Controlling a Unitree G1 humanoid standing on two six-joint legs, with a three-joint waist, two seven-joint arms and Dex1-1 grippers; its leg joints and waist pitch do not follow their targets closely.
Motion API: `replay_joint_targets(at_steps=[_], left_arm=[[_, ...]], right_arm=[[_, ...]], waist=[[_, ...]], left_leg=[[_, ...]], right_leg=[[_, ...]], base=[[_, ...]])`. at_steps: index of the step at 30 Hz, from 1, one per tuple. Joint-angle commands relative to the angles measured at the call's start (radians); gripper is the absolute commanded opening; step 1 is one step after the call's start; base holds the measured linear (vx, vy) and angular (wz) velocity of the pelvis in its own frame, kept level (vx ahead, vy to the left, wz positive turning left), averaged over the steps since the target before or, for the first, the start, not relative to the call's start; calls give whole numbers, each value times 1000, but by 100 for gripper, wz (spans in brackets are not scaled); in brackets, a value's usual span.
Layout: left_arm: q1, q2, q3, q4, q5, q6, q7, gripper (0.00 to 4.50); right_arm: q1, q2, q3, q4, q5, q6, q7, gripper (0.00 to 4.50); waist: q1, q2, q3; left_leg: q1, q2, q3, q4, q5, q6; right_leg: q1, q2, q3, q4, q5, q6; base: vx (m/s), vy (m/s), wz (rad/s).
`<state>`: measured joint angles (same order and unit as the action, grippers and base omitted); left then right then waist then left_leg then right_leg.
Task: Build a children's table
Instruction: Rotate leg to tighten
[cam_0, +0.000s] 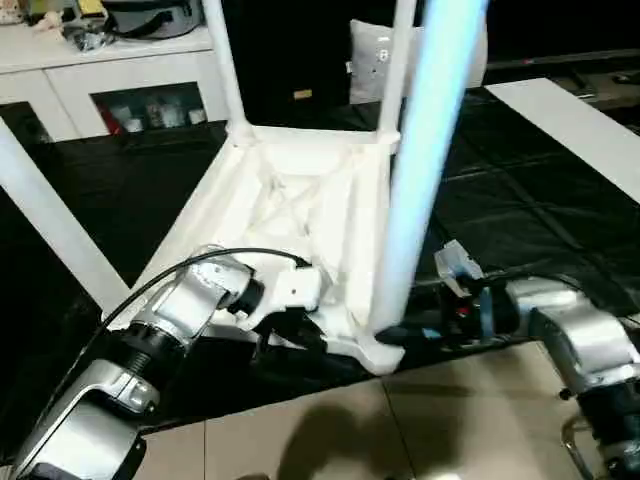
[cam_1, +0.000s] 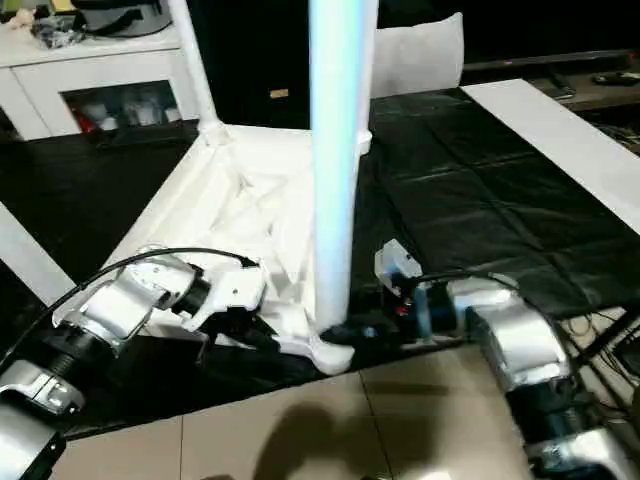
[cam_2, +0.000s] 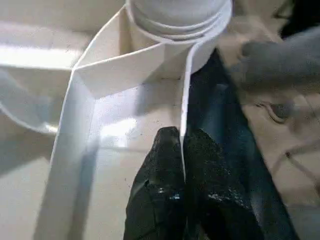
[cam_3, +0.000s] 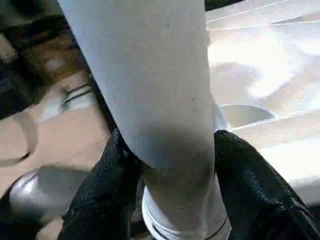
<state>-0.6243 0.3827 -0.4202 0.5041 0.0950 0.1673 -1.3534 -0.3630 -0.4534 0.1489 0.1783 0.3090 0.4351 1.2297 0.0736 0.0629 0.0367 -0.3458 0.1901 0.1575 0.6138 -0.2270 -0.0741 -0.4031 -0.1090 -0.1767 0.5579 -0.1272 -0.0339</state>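
Right wrist view: right gripper (cam_3: 172, 175) clamps leg (cam_3: 150, 85) upright in corner socket; left gripper (cam_2: 182, 170) pinches upturned tabletop (cam_0: 290, 210) rim.

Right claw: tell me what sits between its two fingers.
The near table leg, low down by its corner socket; the right wrist view shows the right claw with black fingers on both sides.

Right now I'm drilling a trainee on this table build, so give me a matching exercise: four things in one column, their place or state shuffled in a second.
Things
1. left gripper
2. right gripper
3. near leg
4. table top

States
A. upside down on the black mat
B. upright in the near corner socket
C. jaws around the near leg's base
D. pinching the table top's rim

Pairs: 1-D, 2-C, 3-B, 4-A
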Motion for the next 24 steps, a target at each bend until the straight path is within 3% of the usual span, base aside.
replay_joint_targets(at_steps=[1, 2, 3, 4, 5, 6, 7, 8, 9, 10, 11, 12, 13, 14, 15, 16, 17, 18, 19, 20, 21, 22, 24], left_arm=[[17, -93, -17, -33, -34, 69, 69, 0], [20, -108, -10, -34, -36, 91, 95, 0], [21, -126, -1, -33, -37, 112, 123, 0], [20, -142, 6, -30, -38, 126, 148, 0], [20, -144, 7, -29, -38, 129, 151, 0], [17, -174, 22, -28, -37, 165, 194, 0], [13, -196, 35, -24, -34, 190, 230, 0], [6, -213, 49, -16, -31, 203, 267, 0], [-6, -244, 75, 1, -27, 226, 338, 0], [-14, -261, 90, 14, -24, 234, 380, 0], [-18, -271, 97, 21, -22, 239, 403, 0], [-19, -279, 99, 23, -17, 242, 413, 0], [-19, -279, 99, 22, -17, 243, 413, 0], [-16, -280, 97, 15, -14, 246, 412, 0], [-13, -274, 93, 11, -13, 242, 406, 0], [-11, -271, 91, 7, -12, 244, 405, 0], [-9, -265, 91, 5, -9, 242, 404, 0], [-8, -259, 94, 6, -6, 240, 405, 0], [-8, -246, 99, 12, -1, 226, 401, 0], [-8, -246, 99, 12, -1, 226, 401, 0], [-9, -236, 100, 17, 2, 212, 393, 0], [-9, -227, 99, 20, 4, 201, 384, 0], [-9, -202, 90, 25, 10, 167, 351, 0]], right_arm=[[-47, 98, -7, 19, -17, 43, -197, 196], [-59, 127, -18, 40, -37, 56, -267, 196], [-73, 159, -33, 59, -50, 75, -338, 196], [-85, 187, -48, 76, -57, 93, -397, 196], [-87, 191, -49, 78, -58, 94, -404, 196], [-107, 238, -72, 104, -81, 114, -508, 196], [-119, 266, -80, 124, -102, 115, -574, 196], [-128, 287, -88, 143, -115, 109, -623, 196], [-147, 330, -108, 182, -127, 91, -714, 196], [-161, 357, -128, 209, -126, 78, -769, 196], [-170, 376, -142, 227, -124, 66, -804, 196], [-182, 396, -157, 242, -128, 41, -830, 231], [-183, 398, -158, 242, -126, 39, -828, 231], [-183, 405, -156, 232, -118, 17, -794, 231], [-177, 400, -150, 216, -110, 15, -761, 269], [-173, 398, -147, 203, -106, 16, -744, 272], [-166, 393, -145, 189, -101, 19, -724, 276], [-157, 387, -144, 175, -95, 13, -702, 286], [-139, 365, -140, 153, -88, 7, -662, 286], [-139, 365, -140, 153, -88, 7, -662, 310], [-126, 342, -134, 140, -88, -1, -634, 310], [-118, 322, -131, 136, -89, -10, -615, 316], [-100, 275, -135, 130, -84, -36, -562, 336]], waist=[[-11, -22, -50], [-32, -23, -45], [-60, -16, -41], [-75, -11, -41], [-103, 7, -42], [-124, 15, -39], [-116, 26, -38], [-132, 4, -31], [-144, -35, -19], [-158, -43, -19], [-193, -37, -24], [-219, 16, -28], [-171, 24, -26], [-171, 24, -26], [-171, -40, -35], [-136, -34, -22], [-139, -66, -36], [-102, -52, -53], [-83, -47, -64], [-83, -47, -64], [-78, -30, -65], [-69, -21, -66], [-59, -22, -64]], left_leg=[[-3, 20, -4, -68, -202, 40], [-3, 12, -6, -61, -244, 29], [0, 12, -12, -54, -297, 19], [0, 14, -18, -52, -325, 16], [2, 39, -35, -65, -410, 18], [-39, 97, -74, -115, -520, 23], [-41, 130, -92, -148, -587, 19], [-12, 123, -86, -161, -670, -5], [45, 6, -30, -63, -590, -23], [92, -48, 2, 25, -462, -14], [61, -53, 14, 68, -373, 28], [-60, 44, -54, -15, -447, 22], [-85, 114, -119, -130, -647, 10], [-85, 114, -119, -130, -647, 10], [-11, 4, -89, -58, -579, -37], [26, -40, -46, 0, -435, -32], [-1, -50, -29, 31, -238, 20], [-54, -28, -44, -13, -95, 37], [-46, -9, -49, -35, 2, 68], [-46, -9, -49, -35, 2, 68], [-45, 12, -51, -43, 67, 100], [-39, 20, -50, -41, 87, 123], [-40, 23, -49, -44, 85, 142]], right_leg=[[54, -52, 34, -109, -629, 14], [51, -47, 14, -125, -680, 51], [49, -44, -10, -140, -720, 84], [55, -42, -23, -147, -725, 99], [73, -45, -35, -145, -680, 100], [121, -51, -9, -56, -535, 78], [131, -53, 32, 14, -422, 46], [98, -55, 74, 22, -298, -10], [20, -46, 18, -133, -736, 57], [-33, -52, -33, -187, -924, 99], [-1, -48, -114, -235, -1033, 206], [158, -70, -128, -97, -778, 251], [160, -68, 46, 106, -280, 49], [160, -68, 46, 106, -280, 49], [87, -80, 56, -21, -606, 58], [25, -86, 38, -104, -863, 89], [48, -113, 54, -103, -975, 112], [89, -99, 66, -74, -808, 112], [74, -68, 75, -44, -532, 39], [74, -68, 75, -44, -532, 39], [72, -50, 74, -12, -261, -98], [72, -51, 75, -8, -168, -149], [79, -53, 77, -4, -121, -182]], base=[[0, 0, 0], [0, 0, 0], [0, 0, 0], [0, 0, 0], [0, 0, 0], [0, 0, 0], [0, 0, 0], [0, 0, 0], [0, 0, 0], [0, 0, 0], [10, -5, -32], [10, -5, -32], [139, 86, -42], [139, 23, -14], [139, 23, -14], [16, -60, 14], [74, -27, -3], [74, -27, -3], [101, -21, -9], [0, 0, 0], [0, 0, 0], [0, 0, 0], [0, 0, 0]])
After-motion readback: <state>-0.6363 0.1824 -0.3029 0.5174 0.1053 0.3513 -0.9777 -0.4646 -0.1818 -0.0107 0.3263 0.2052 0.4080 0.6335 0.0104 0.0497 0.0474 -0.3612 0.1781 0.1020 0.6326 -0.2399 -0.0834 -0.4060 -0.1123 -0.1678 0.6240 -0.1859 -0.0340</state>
